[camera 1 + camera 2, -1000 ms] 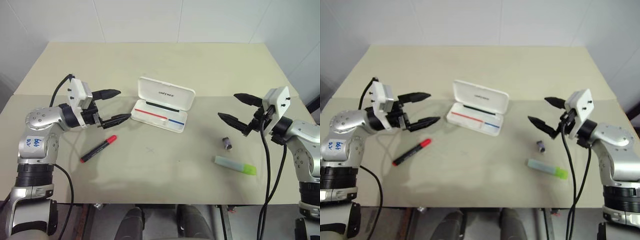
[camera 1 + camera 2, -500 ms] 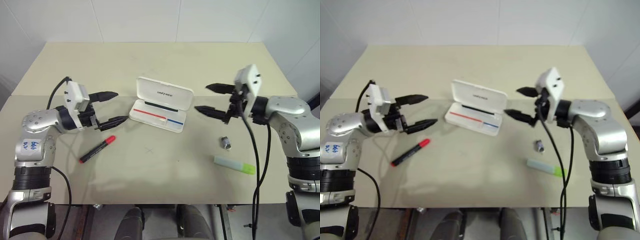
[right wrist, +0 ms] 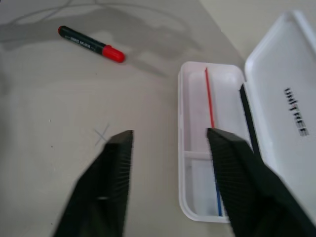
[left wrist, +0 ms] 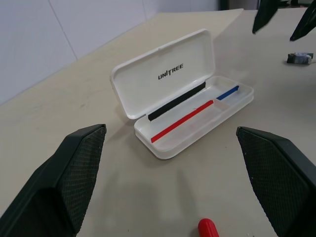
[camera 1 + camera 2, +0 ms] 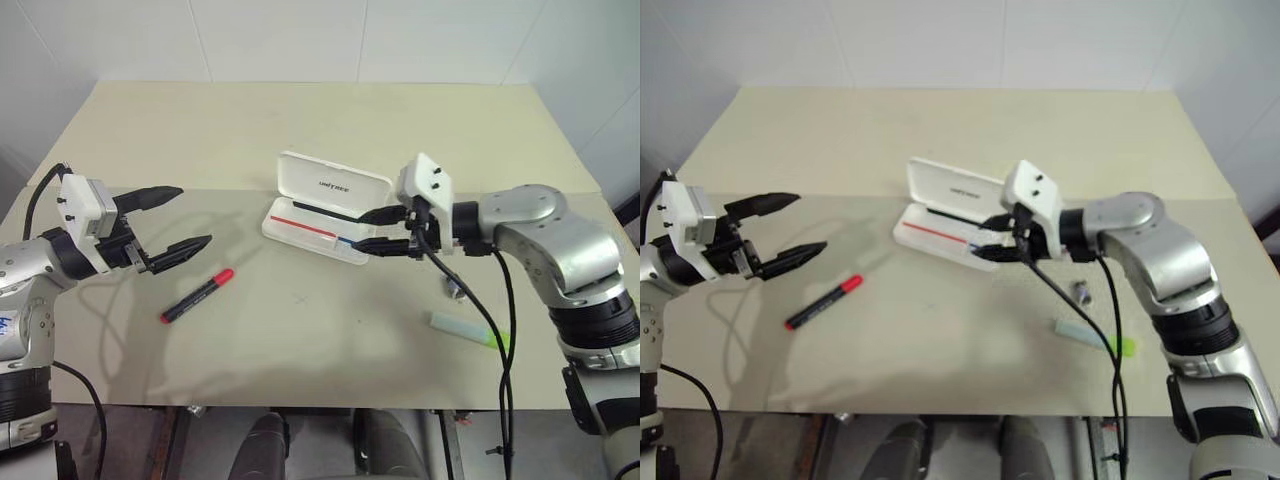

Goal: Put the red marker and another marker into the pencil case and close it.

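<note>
The right gripper (image 5: pixel 378 229), jaws narrowly apart and holding nothing, is hovering at the open pencil case (image 5: pixel 325 205) in the frame's centre; the left gripper (image 5: pixel 180 218) is standing wide open at left.

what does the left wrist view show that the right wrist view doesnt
Left wrist, not right wrist: the small dark cap-like piece and the right gripper from afar. Right wrist, not left wrist: the red marker at full length and a faint cross mark on the table. Both: the open pencil case, holding no markers, and the marker's red cap.
</note>
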`<state>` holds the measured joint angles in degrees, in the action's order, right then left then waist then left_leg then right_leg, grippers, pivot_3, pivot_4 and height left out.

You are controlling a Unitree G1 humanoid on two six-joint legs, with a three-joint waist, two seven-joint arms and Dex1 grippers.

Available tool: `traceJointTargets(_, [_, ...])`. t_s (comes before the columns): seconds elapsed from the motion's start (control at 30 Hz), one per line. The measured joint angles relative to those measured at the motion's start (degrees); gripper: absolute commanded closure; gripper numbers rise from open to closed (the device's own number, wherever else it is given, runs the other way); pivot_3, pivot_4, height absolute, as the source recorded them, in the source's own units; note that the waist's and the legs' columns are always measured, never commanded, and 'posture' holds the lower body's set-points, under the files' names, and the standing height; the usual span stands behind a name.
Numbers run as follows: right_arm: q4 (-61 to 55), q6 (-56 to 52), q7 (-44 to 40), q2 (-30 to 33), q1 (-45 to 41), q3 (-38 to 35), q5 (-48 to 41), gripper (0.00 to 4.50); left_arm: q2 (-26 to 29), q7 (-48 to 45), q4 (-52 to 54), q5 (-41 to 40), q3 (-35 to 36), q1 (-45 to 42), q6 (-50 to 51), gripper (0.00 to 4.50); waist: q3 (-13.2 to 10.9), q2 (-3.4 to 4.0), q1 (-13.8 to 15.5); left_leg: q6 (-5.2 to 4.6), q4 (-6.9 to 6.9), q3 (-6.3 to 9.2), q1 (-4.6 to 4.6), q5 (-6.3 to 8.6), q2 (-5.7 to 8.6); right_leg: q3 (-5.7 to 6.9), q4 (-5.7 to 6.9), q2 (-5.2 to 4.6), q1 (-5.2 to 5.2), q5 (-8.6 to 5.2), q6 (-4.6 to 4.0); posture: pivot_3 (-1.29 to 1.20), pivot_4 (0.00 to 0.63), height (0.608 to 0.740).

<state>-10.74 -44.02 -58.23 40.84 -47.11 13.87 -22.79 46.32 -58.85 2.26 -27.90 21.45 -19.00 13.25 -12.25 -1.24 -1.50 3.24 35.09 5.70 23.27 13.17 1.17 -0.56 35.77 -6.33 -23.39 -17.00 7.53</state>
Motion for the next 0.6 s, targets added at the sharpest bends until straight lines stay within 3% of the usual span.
traceJointTargets(0.27, [4.7, 0.8, -0.7, -4.0, -3.7, 8.0, 6.2, 2.38, 0.1, 0.9, 2.4, -0.2, 0.3, 1.4, 1.2, 0.00, 0.0, 0.00, -0.2, 0.02, -0.02, -0.04, 0.00, -0.01, -0.03, -0.05, 0.10, 0.05, -0.11, -0.01, -0.02, 0.00, 0.150, 0.740])
traceJointTargets(0.6, [12.6, 5.8, -1.5, -8.8, -5.9, 12.7, 13.2, 2.38, 1.2, 3.1, 9.0, -2.0, 4.7, 6.4, 4.1, 0.00, 0.0, -0.02, -0.2, 0.03, -0.03, -0.06, -0.01, -0.02, -0.03, -0.08, 0.12, 0.04, -0.11, -0.01, -0.02, 0.00, 0.150, 0.740])
